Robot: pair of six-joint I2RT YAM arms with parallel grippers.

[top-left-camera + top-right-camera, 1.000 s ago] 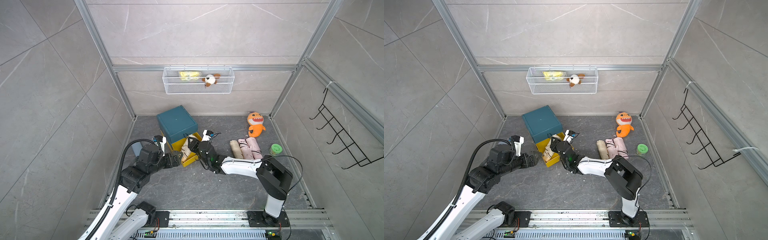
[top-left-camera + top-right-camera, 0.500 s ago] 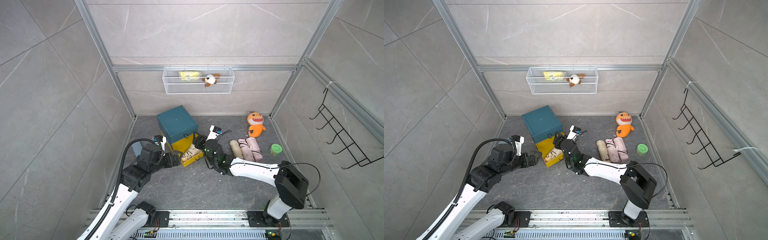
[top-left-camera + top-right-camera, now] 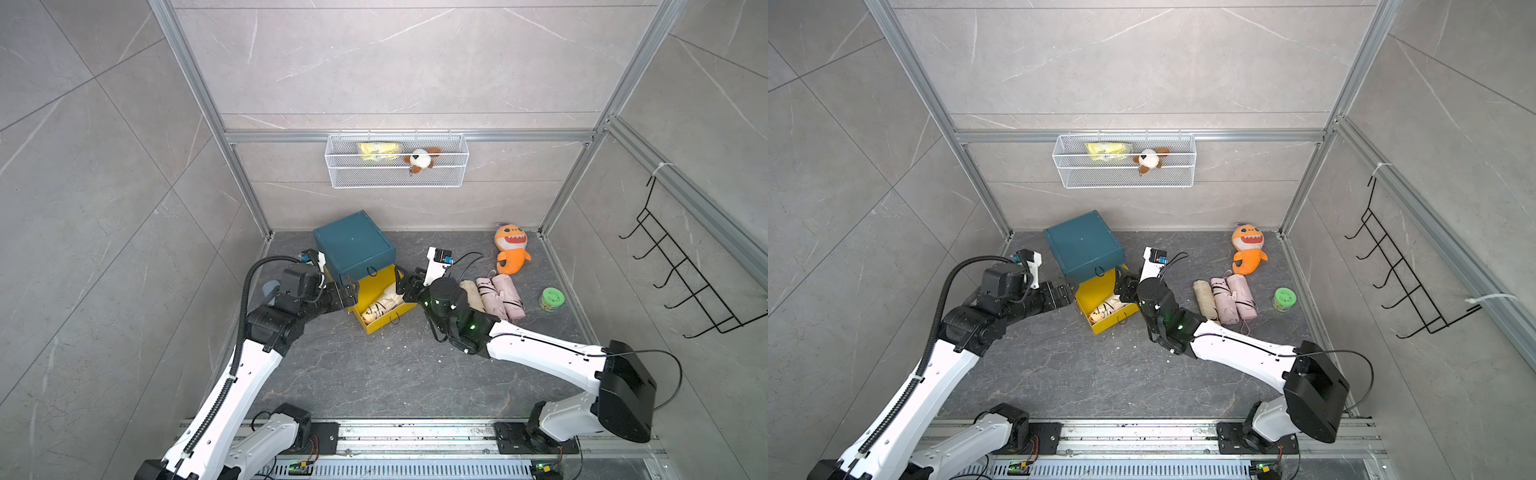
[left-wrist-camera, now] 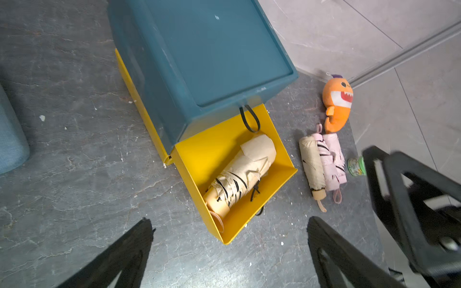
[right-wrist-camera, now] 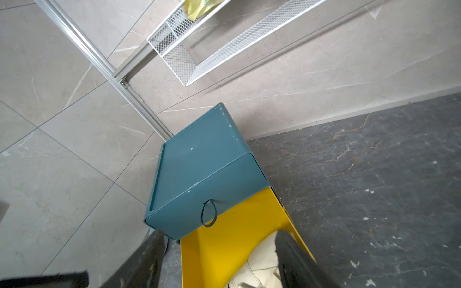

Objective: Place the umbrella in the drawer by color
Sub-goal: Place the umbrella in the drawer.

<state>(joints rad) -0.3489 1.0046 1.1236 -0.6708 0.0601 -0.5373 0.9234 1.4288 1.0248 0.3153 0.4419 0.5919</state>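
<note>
Black and spread apart, the right gripper (image 5: 220, 234) hangs at the mouth of the yellow drawer (image 4: 212, 147) with nothing between its jaws. In a top view it sits at about 2 o'clock of that drawer. The left gripper (image 4: 229, 222) is wide open too and empty, poised at about 9 o'clock of the drawer. Between them the beige umbrella (image 4: 239, 174) lies folded inside the pulled-out drawer, slanted across its bottom and apart from both grippers, so I judge this placement done and the step in hand to be the arms clearing away. Above the open drawer sits the teal drawer (image 5: 207, 199), closed, its black loop pull (image 5: 209, 213) hanging at the front. Out on the dark worktop (image 3: 374, 374), at about 3 o'clock of the yellow drawer, a second beige umbrella (image 4: 311, 164) lies touching what look like two pink umbrellas (image 4: 333, 159), side by side. Beyond them, an orange shark plush (image 3: 511, 253) lies at about 12 o'clock and a green jar (image 3: 552, 299) at about 3 o'clock. The next move probably calls for the right gripper to swing to the row and take the second beige umbrella around its middle, lifting it clear of its pink neighbour. The pink umbrellas would likely need the teal drawer drawn out by its loop first, though which drawer suits them is only my guess.
</note>
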